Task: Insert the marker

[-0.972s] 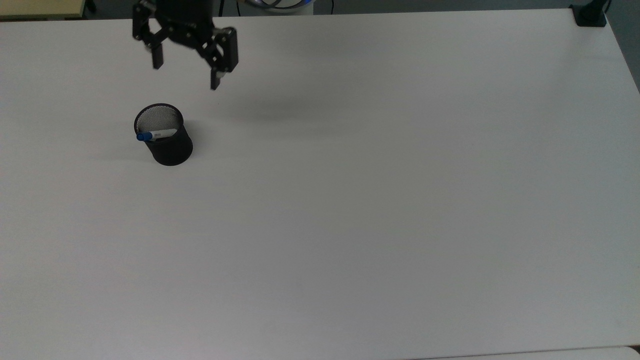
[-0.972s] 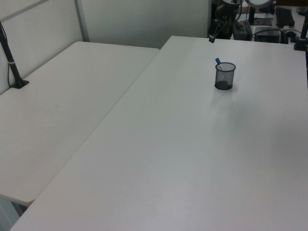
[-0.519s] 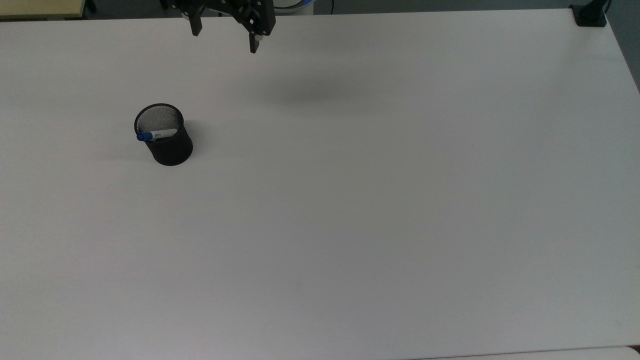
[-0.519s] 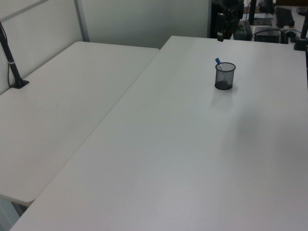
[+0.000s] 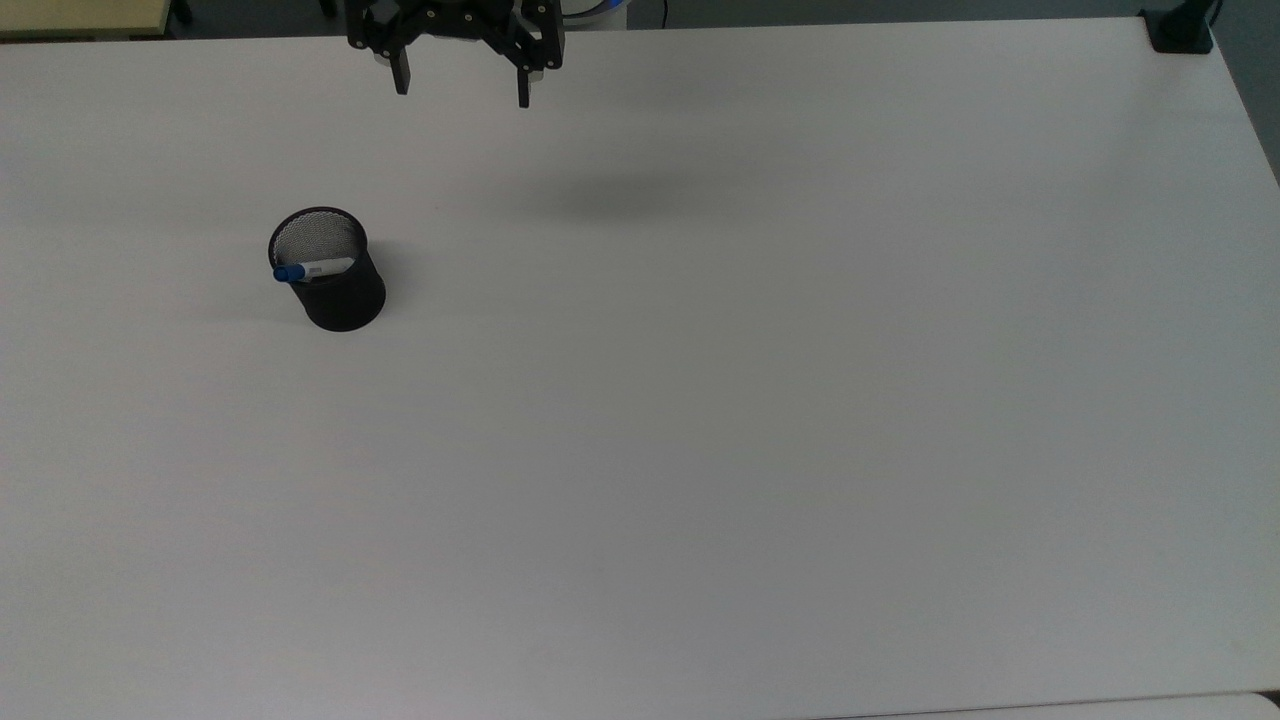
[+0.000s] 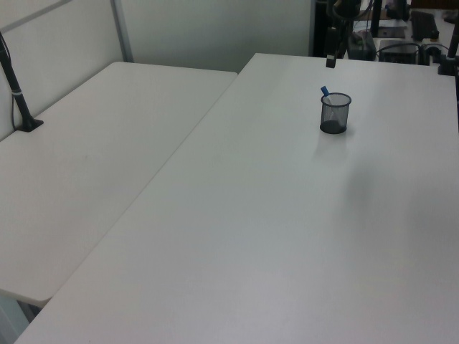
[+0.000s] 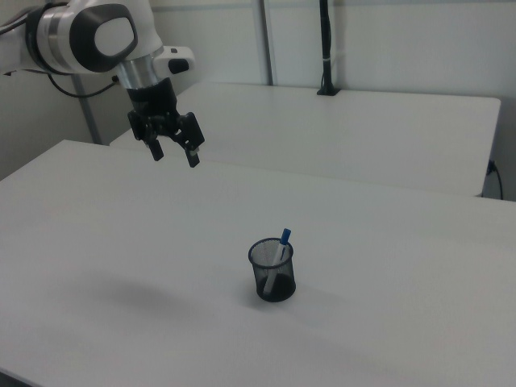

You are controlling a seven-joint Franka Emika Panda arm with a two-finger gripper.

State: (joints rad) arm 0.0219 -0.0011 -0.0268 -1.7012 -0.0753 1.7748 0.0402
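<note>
the marker [image 5: 312, 269] is seen standing inside the black mesh cup [image 5: 335, 290], leaned against the rim, with its blue end poking out above the edge on the top view's left. in the right view the marker [image 7: 278, 256] is seen slanted in the cup [image 7: 273, 276], its blue tip above the rim. the cup stands upright on the white worktop [image 5: 700, 400], in the same spot as in the earlier frames, and the marker's lean is unchanged.

what has changed is the place of the hand [image 5: 462, 88]. a second ago it was hung well above the cup and off to its side; it has since been carried away toward the far edge of the worktop and to the top view's right, and between the last half second and now only a small shift is noted. it is now well apart from the cup and raised clear of the surface. its fingers are spread wide and nothing is held between them, as is plain in the right view [image 7: 172, 154].

from this it is judged that the insertion is already done: the marker has been released into the cup and the arm is being withdrawn. nothing further appears to be called for beyond the retreat.
</note>
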